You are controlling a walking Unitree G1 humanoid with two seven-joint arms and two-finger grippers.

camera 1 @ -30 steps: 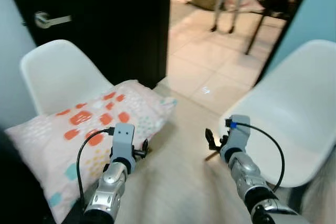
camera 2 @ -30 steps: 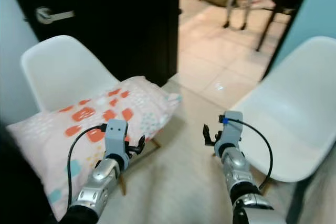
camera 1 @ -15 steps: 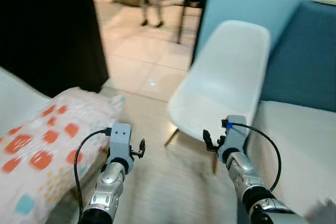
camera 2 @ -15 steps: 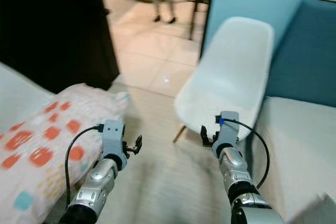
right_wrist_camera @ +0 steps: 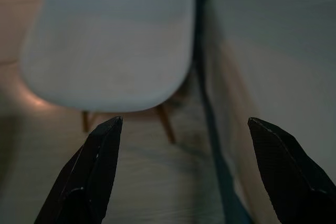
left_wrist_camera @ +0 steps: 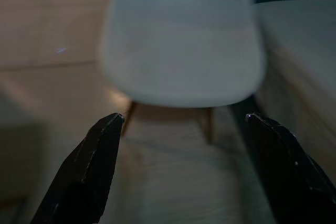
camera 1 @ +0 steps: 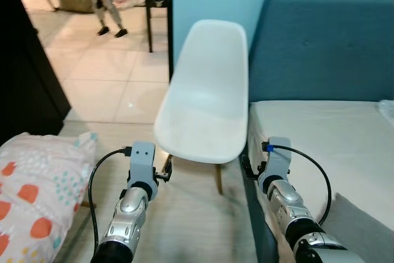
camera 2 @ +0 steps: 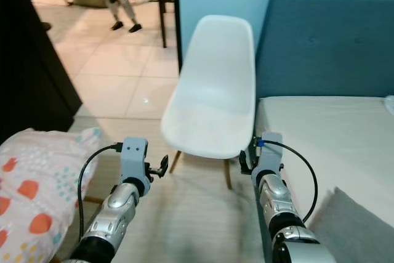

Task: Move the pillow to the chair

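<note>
1 white chair on wood floor, bed beside, pillow left

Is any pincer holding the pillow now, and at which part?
Nothing is held. The left pincer and right pincer are both open and empty; the pillow lies apart at the robot's left.

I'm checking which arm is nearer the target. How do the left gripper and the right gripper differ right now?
The left gripper hangs over bare floor beside the pillow; the right gripper hangs at the edge of the bed. The left sits before the white chair's front left, the right at its right side. Both are open and empty.
</note>
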